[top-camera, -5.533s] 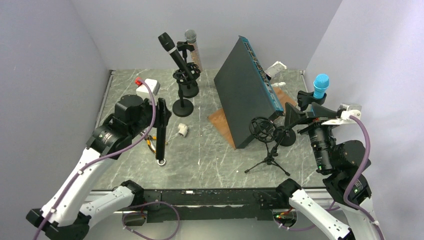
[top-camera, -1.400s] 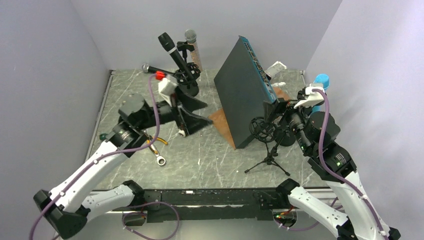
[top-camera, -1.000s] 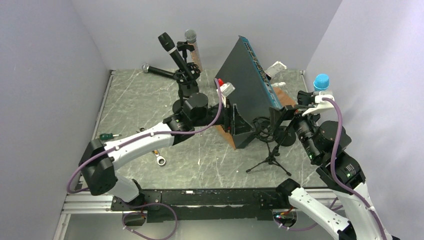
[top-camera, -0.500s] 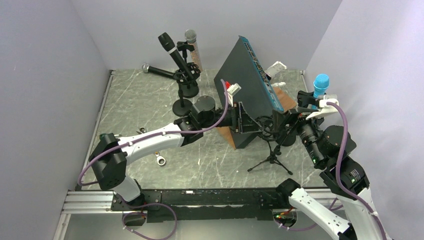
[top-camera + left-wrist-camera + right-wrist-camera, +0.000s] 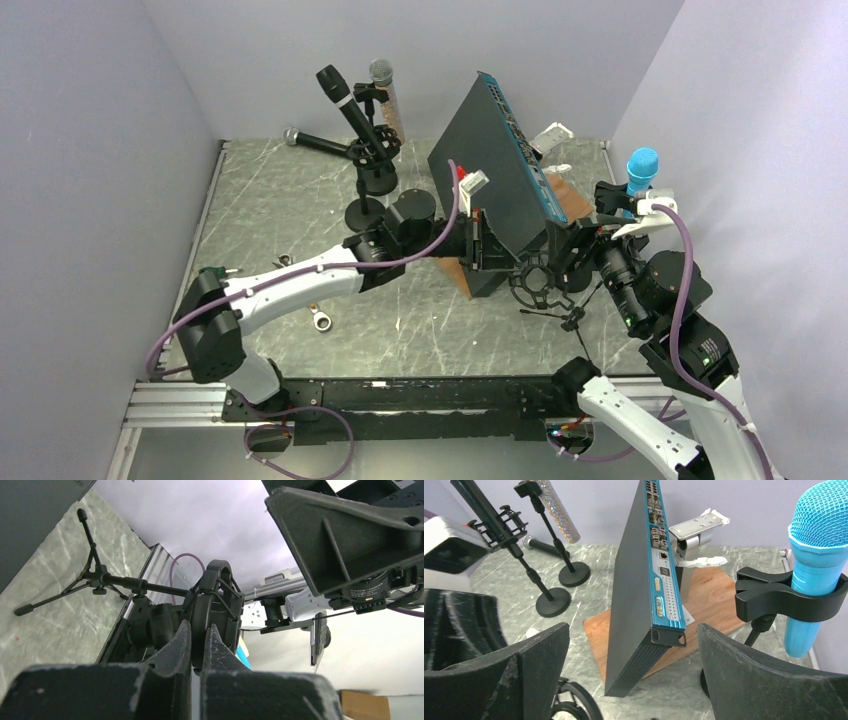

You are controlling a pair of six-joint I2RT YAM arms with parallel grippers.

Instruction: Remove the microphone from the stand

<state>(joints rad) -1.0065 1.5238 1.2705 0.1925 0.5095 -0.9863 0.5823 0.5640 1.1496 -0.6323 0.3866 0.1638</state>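
Grip on the ring point(image 5: 220, 587); blue microphone point(image 5: 816, 555) untouched.
Your left gripper point(image 5: 197, 630) pinches shut on the ring of a tripod point(image 5: 90, 575) tilted sideways, confirmed in the left wrist view. Your right gripper point(image 5: 633, 630) stands wide, facing the rack unit, with the blue microphone seated in its clip point(image 5: 774, 597) off to the right.

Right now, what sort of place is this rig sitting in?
Probably a lab test cell, staged as an audio bench. Plain lilac walls box in a marble-look table. A blue microphone and a black microphone sit in stands, and a rack unit leans on edge.
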